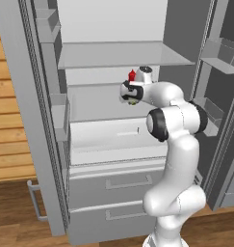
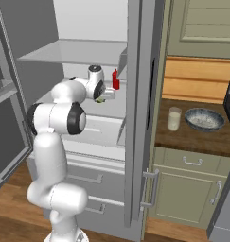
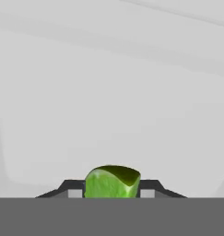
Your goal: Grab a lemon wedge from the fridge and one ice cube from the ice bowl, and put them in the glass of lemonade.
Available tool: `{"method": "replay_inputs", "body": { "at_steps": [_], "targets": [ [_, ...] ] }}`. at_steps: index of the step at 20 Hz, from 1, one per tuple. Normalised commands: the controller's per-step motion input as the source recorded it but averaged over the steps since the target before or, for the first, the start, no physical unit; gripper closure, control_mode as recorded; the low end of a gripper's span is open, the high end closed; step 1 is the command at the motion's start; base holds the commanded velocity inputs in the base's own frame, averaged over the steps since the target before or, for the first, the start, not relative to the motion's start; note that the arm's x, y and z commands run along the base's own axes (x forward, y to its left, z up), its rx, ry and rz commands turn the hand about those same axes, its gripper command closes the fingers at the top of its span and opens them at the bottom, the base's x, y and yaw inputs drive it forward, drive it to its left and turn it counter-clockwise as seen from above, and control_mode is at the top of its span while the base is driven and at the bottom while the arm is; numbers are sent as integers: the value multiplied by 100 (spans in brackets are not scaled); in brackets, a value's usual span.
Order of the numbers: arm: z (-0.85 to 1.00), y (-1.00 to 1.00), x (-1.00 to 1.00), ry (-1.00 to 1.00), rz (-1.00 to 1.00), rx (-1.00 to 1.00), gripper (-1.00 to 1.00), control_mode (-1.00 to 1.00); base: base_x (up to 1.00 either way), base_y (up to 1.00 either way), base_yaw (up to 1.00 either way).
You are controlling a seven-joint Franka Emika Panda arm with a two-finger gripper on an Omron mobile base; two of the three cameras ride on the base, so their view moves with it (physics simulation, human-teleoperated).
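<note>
The fridge stands open, and my arm reaches onto its middle shelf. In the hand view the yellow-green lemon wedge sits between my gripper's two dark finger tips, which press against both its sides. From the base cameras the lemon wedge shows as a small green speck at the gripper, just above the shelf. On the counter right of the fridge stand the glass of lemonade and the grey-blue ice bowl.
A red bottle stands on the shelf just behind my hand. The open fridge door stands between the arm and the wooden counter. Door bins line the right door, and drawers sit below.
</note>
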Motion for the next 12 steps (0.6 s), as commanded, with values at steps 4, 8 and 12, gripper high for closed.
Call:
{"method": "replay_inputs", "body": {
  "at_steps": [4,8,12],
  "targets": [
    [-11,4,-97,-23,0,0,100,-100,0,0,0],
    [0,0,-100,-20,0,0,100,-100,0,0,0],
    [50,0,-99,-1,0,0,100,-100,0,0,0]
  ]
}}
